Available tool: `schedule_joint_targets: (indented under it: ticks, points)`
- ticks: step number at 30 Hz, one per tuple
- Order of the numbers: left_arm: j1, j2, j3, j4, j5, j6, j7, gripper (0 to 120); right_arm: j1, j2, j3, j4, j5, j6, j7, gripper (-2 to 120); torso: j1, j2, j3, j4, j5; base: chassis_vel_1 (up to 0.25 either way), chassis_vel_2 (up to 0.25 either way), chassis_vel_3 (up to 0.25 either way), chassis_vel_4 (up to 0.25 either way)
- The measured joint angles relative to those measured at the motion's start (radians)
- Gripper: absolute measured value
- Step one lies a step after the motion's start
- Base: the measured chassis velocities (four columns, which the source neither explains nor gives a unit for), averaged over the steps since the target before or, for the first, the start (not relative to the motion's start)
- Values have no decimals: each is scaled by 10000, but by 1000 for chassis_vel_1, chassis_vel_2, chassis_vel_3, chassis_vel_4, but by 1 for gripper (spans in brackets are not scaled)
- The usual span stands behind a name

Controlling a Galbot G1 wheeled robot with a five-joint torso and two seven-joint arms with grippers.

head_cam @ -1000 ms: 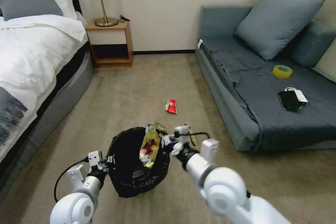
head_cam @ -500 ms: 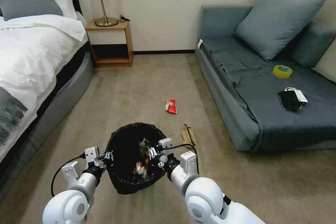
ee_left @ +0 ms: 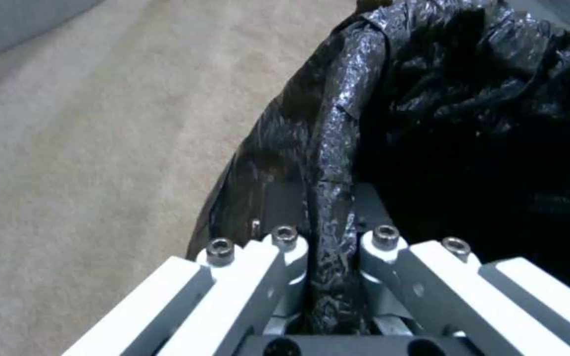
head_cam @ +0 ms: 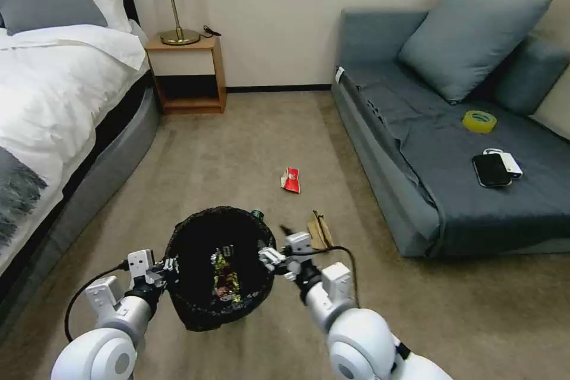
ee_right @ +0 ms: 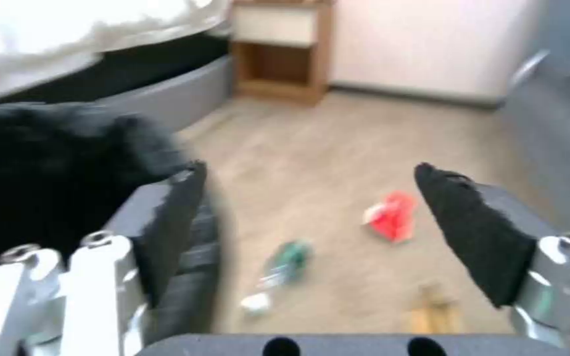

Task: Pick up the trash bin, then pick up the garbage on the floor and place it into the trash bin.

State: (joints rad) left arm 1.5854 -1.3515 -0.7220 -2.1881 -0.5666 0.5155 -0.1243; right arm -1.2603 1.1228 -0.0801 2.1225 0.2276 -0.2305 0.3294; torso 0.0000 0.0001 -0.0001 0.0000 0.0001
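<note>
The trash bin, lined with a black bag, hangs low in front of me. My left gripper is shut on its near-left rim. A gold-red wrapper lies inside the bin. Just outside the bin's right rim, my right gripper is open with nothing between its fingers. On the beige floor lie a red snack packet, a crumpled brown paper bag and a clear bottle with a green label, mostly hidden behind the bin in the head view.
A bed runs along the left and a grey sofa along the right. On the sofa are a yellow tape roll and a black phone. A nightstand with a lamp stands at the far wall.
The gold-red wrapper has left my right gripper and dropped into the bin. That gripper has opened and pulled out to the bin's right side. The bin has shifted slightly left.
</note>
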Motion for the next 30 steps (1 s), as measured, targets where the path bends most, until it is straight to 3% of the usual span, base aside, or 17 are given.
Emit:
schedule_joint_targets:
  ticks: [4, 17, 30]
  points:
    - [-120, -354, 25, 63, 398, -187, 66, 4, -933, 327, 1202, -66, -1436, 654, -28, 99, 0, 0, 0, 0, 0, 0, 0, 0, 0]
    - [-155, -723, -180, -18, 714, -389, 91, 4, -3066, 1072, 2923, 195, -3002, 1812, -168, 100, 0, 0, 0, -1, -1, 0, 0, 0, 0]
    - [-26, -708, -258, -185, 835, -408, 34, 4, -3386, 1390, 3072, 118, -3486, 2318, -349, 100, 0, 0, 1, 2, -1, 0, 0, 0, 0]
